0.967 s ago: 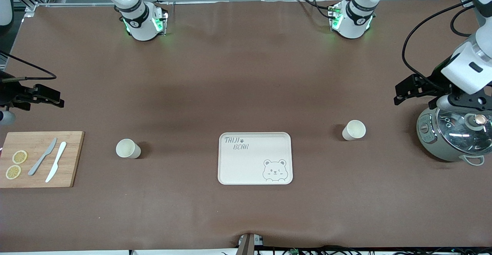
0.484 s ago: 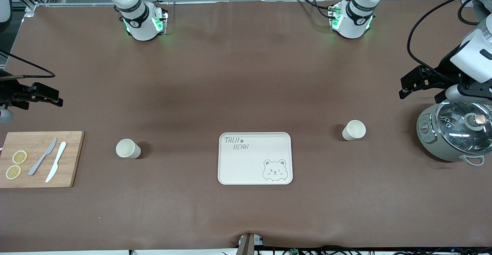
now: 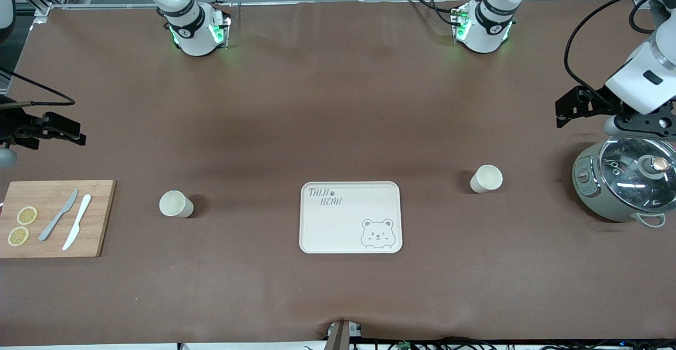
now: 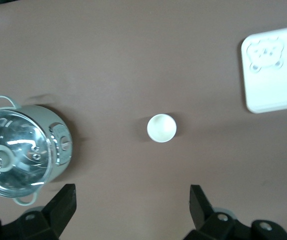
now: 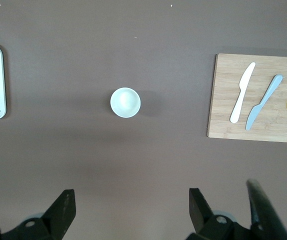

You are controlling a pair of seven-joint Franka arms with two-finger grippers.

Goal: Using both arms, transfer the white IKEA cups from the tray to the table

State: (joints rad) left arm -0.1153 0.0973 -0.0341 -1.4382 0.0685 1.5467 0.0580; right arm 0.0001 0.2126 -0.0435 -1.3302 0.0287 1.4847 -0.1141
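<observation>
Two white cups stand upright on the brown table. One cup [image 3: 176,204] is toward the right arm's end and shows in the right wrist view [image 5: 125,102]. The other cup [image 3: 486,178] is toward the left arm's end and shows in the left wrist view [image 4: 161,128]. My right gripper [image 3: 76,134] hangs open and empty over the table's edge, above the cutting board's end, well apart from its cup; its wrist view shows it too [image 5: 132,197]. My left gripper [image 3: 562,111] is open and empty, up beside the pot, apart from its cup, and also shows in its wrist view [image 4: 132,195].
A white bear tray [image 3: 350,217] lies between the cups. A grey-green pot with glass lid [image 3: 626,183] stands at the left arm's end. A wooden cutting board [image 3: 53,218] with two knives and lemon slices lies at the right arm's end.
My left gripper has drawn back from over the pot's edge, toward the table's end and upward in the front view. My right gripper has hardly moved. The cups have not moved.
</observation>
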